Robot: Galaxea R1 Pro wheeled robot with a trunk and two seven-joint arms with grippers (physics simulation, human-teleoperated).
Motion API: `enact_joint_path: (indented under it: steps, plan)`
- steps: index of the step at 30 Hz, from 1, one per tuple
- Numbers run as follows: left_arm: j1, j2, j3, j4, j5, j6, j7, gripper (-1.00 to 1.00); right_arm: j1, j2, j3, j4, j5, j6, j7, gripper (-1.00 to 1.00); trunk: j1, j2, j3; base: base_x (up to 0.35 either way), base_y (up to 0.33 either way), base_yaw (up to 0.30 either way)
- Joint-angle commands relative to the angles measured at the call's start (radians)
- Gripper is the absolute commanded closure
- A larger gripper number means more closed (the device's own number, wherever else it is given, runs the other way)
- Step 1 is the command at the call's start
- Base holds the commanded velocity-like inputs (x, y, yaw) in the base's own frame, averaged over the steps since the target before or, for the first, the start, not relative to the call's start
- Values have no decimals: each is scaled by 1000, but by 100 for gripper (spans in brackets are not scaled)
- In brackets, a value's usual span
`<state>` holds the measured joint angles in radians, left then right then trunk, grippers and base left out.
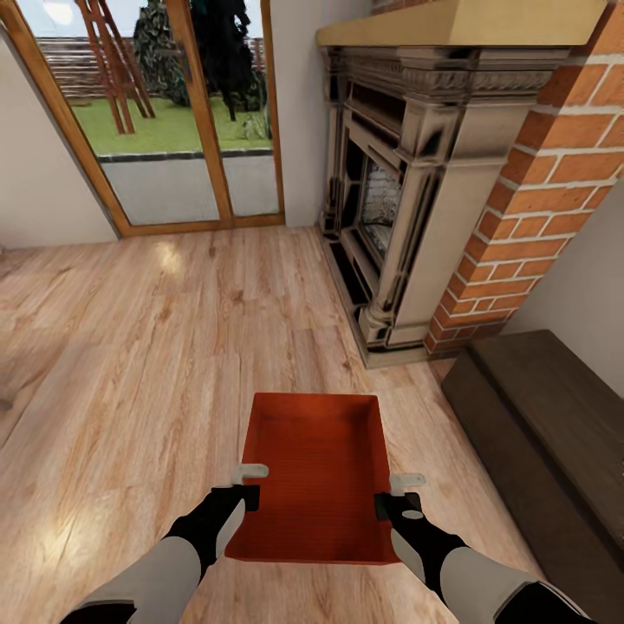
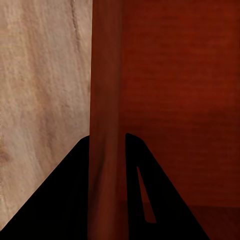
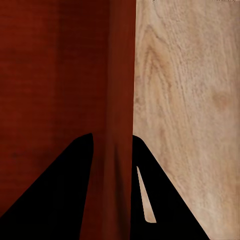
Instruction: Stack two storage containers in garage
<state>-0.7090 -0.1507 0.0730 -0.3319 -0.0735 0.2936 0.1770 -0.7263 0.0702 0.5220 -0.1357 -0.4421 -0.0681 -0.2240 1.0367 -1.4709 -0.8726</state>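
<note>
L pincer [image 1: 245, 490]: jaws astride the L wall of storage container [image 1: 316, 472]; wall against outer finger, thin gap to inner finger.
R pincer [image 1: 399, 498]: same on R wall, but wider gap to inner finger; one finger inside bin, one outside.
Between pincers: bin's open top, nothing in it, free way down to its flat bottom.
Outboard of L pincer: bare wood floor [image 1: 130, 347], wide open.
Ahead of pincers: floor free up to glass doors [image 1: 165, 113].
Ahead-R of R pincer: fireplace [image 1: 407, 199] w/ brick side [image 1: 537, 199], blocks.
Outboard of R pincer: narrow floor strip, then dark low cabinet [image 1: 546, 433], near.
</note>
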Motion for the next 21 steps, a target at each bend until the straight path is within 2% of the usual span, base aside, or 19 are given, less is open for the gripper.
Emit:
enact_joint_path:
  steps: [1,21]
  plan:
    - [0,-1,7,1,-4,6,2,100,-1,0,12,-5,0,-1,9,100,-4,7,3,0,0,0]
    - [0,-1,7,1,-4,6,2,100,-1,0,12,-5,2,1,6,100,-81,147,65,0,0,0]
